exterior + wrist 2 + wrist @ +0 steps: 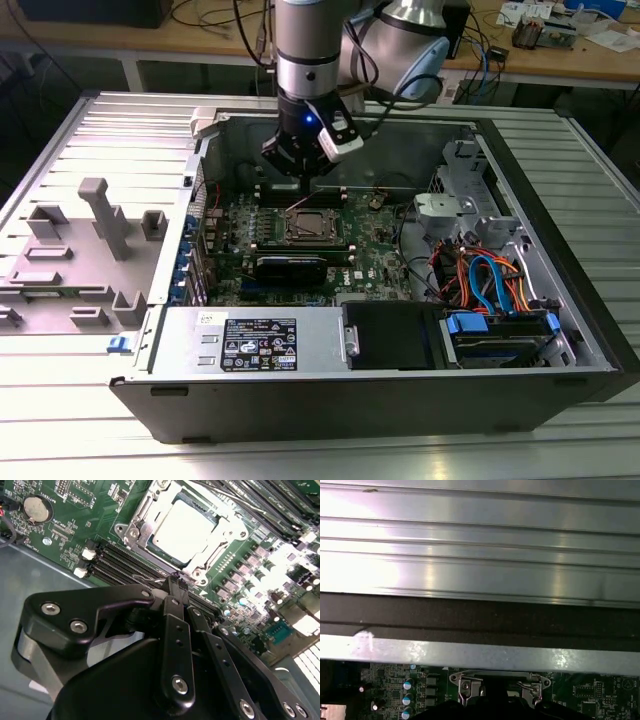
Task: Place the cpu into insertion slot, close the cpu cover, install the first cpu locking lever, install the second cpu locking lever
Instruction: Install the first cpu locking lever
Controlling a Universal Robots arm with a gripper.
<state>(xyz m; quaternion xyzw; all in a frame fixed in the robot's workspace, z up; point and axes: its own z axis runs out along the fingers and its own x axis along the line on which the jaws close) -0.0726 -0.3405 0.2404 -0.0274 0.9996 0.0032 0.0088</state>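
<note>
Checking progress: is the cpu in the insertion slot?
In: the cpu lies flat inside the insertion slot, framed by the cpu cover.

The motherboard (75, 525) is deep green, speckled with small silver and black parts; in the second wrist view a round silver coin cell (37, 508) sits on it. The cpu (186, 531) has a dull silver-white top, framed by the silver-grey cpu cover (145, 527). Long black memory slots (122, 562) run beside it. The gripper (176, 587) is glossy black with silver screws. In the exterior view the computer case (300, 395) is black and grey, with blue, orange and red cables (490, 280). The counter (60, 140) is pale ribbed metal, carrying a grey fixture (95, 215).
</note>
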